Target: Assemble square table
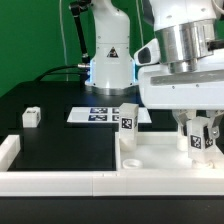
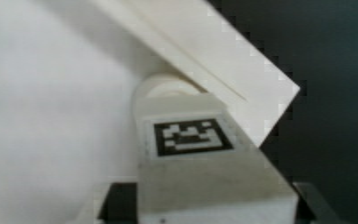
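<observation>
Nearest the wrist camera, one leg [image 2: 194, 150] is seen clamped between the dark fingers [image 2: 119, 205] of the gripper [image 2: 211, 203]. Its tag is turned toward the lens and its far end is set against the panel [image 2: 51, 110], close to the raised rim [image 2: 220, 65]. Whether it is seated in a corner socket cannot be told. In the exterior view the same leg [image 1: 199, 140] is held upright in the gripper [image 1: 199, 149] over the panel [image 1: 160, 160], toward the exterior view's right. A second leg [image 1: 129, 117] is stood upright at the panel's far corner on the exterior view's left, its tag shown to the camera. A third leg [image 1: 31, 116] is seen lying on the black table [image 1: 60, 140], well apart on the exterior view's left. The marker board [image 1: 100, 114] is laid flat behind the panel, in front of the arm's base [image 1: 108, 62]. White rails [image 1: 50, 182] are laid along the table's near edge and its edge on the exterior view's left.
</observation>
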